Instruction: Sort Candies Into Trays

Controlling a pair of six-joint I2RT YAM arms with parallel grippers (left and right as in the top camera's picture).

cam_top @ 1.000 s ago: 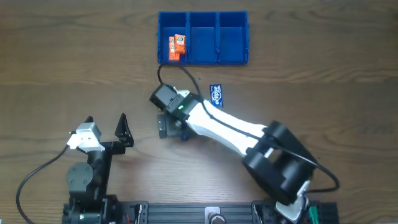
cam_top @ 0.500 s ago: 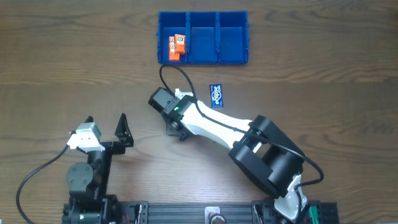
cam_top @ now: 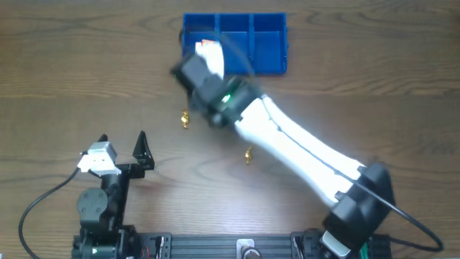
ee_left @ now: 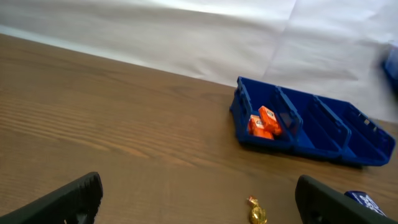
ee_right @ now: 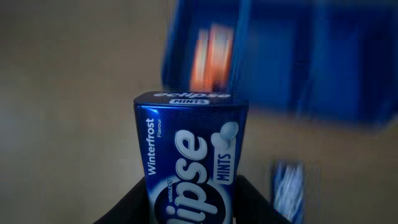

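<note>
My right gripper (ee_right: 193, 208) is shut on a dark blue mint tin (ee_right: 194, 149), held upright above the table near the blue three-compartment tray (cam_top: 269, 43). From above, the right gripper (cam_top: 200, 70) hangs at the tray's left end. Orange candies (ee_left: 263, 121) lie in the tray's left compartment and appear as an orange blur (ee_right: 211, 56) just beyond the tin. Two gold-wrapped candies (cam_top: 185, 119) (cam_top: 249, 154) rest on the wood. A flat blue packet (ee_left: 367, 202) lies on the table in front of the tray. My left gripper (cam_top: 123, 144) stands open and empty at the near left.
The right arm (cam_top: 287, 151) crosses the table diagonally from bottom right to the tray. The tray's middle and right compartments (ee_left: 336, 130) look bare. A gold candy (ee_left: 256, 214) lies between the left gripper and the tray. Open wood lies left and right.
The right arm has risen from the table's middle and swung toward the tray with the mint tin. Two gold candies now show where it was. The left arm has not moved.
</note>
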